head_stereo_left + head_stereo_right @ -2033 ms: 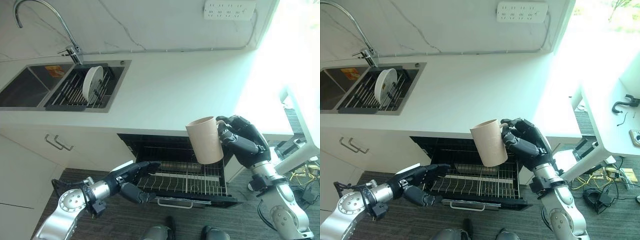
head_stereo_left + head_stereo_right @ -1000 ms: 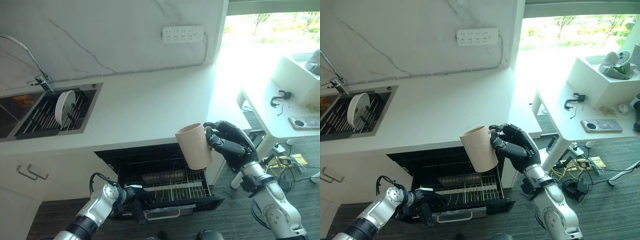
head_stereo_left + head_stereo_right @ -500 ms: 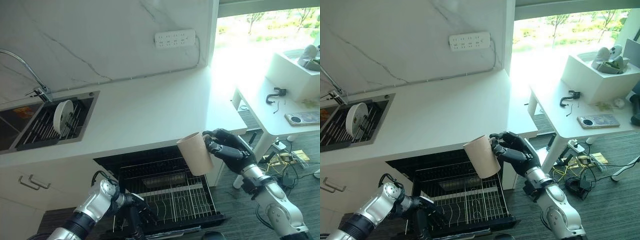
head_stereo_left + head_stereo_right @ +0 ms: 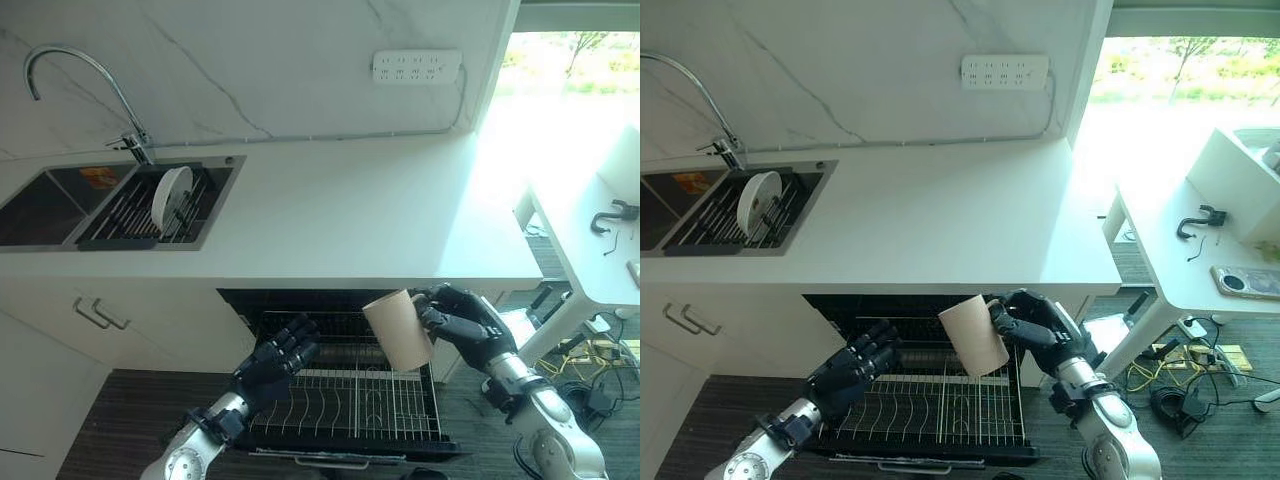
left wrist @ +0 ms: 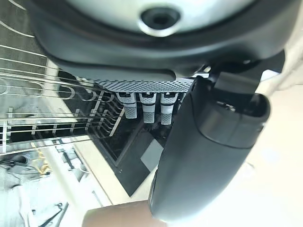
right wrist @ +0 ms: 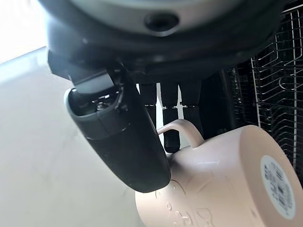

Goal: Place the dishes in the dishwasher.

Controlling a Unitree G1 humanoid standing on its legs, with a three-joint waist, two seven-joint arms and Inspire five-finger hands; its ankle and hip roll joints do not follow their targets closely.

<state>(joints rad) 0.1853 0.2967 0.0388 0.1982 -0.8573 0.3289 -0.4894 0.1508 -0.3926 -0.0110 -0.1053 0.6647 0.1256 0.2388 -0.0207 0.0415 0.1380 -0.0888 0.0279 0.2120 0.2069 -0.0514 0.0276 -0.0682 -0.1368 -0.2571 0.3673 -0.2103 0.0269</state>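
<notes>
Left eye view: the right hand (image 4: 462, 325) grips a beige ceramic mug (image 4: 398, 330) by its handle above the pulled-out wire dishwasher rack (image 4: 350, 405); the left hand (image 4: 275, 357) hovers there, fingers relaxed. Right wrist view: fingers (image 6: 171, 127) curl through the handle

One beige mug (image 4: 398, 330), one white plate (image 4: 171, 194), one dishwasher rack (image 4: 350, 400), one faucet (image 4: 75, 75), one wall socket strip (image 4: 416, 66).

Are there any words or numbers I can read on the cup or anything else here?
Nothing here can be read.
Round sticker on the bottom of the cup in the right hand: print too small and blurred.
Raised marks on the cup's side: unclear.
Orange label in the sink: too small.
</notes>
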